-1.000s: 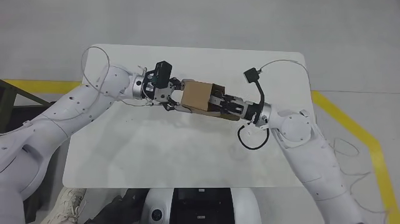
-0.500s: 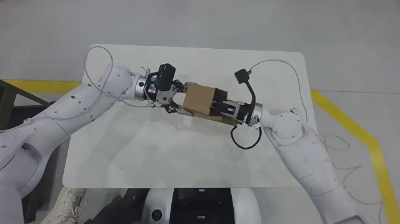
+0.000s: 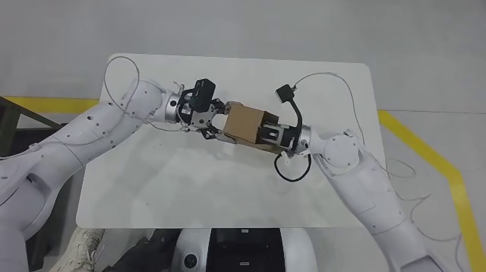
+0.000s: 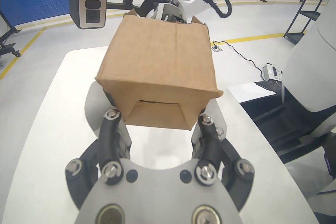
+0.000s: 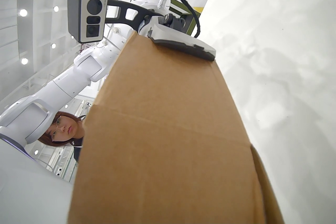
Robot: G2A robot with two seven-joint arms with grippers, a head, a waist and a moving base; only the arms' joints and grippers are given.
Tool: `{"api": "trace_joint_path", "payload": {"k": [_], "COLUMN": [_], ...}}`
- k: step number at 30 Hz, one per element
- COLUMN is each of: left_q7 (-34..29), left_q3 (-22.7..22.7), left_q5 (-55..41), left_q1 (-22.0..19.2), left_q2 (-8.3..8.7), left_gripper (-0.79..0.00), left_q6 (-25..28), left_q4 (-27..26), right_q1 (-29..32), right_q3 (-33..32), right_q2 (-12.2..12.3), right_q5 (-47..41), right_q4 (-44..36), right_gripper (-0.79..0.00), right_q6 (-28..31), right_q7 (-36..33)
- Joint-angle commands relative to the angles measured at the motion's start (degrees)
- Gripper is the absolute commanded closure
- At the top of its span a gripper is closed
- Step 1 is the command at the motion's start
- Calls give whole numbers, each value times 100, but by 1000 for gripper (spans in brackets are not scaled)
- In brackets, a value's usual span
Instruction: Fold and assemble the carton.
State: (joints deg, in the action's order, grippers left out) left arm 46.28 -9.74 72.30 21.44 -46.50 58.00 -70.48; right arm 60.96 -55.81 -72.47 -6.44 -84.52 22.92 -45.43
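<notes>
A brown carton (image 3: 244, 122) is held on its side over a white table (image 3: 228, 188), between two robot arms. The left gripper (image 3: 216, 124) clamps one end. The right gripper (image 3: 267, 134) meets the opposite, open end, its grip hidden by cardboard.

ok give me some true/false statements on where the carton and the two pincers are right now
The carton is opened into a box shape. True.
The table is dark wood. False: it is white.
The left pincer straddles one end of the carton. True.
The carton's end toward the right arm is closed flat. False: flaps stick out there.
The right pincer is at the opposite end. True.
</notes>
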Motion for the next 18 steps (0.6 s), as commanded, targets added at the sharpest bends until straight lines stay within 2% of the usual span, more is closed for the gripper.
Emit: {"api": "trace_joint_path", "payload": {"k": [1,18], "left_q7": [0,0], "left_q3": [0,-32], "left_q5": [-16,-119], "left_q1": [7,38], "left_q2": [1,-1], "left_gripper": [-477,-449], "left_q6": [0,0], "left_q4": [-3,54], "right_q1": [-42,-243], "right_q3": [47,263], "right_q2": [-14,-91], "right_q5": [-28,-72], "right_q4": [40,249], "right_gripper": [0,0], "right_q6": [16,2], "right_q7": [-1,66]}}
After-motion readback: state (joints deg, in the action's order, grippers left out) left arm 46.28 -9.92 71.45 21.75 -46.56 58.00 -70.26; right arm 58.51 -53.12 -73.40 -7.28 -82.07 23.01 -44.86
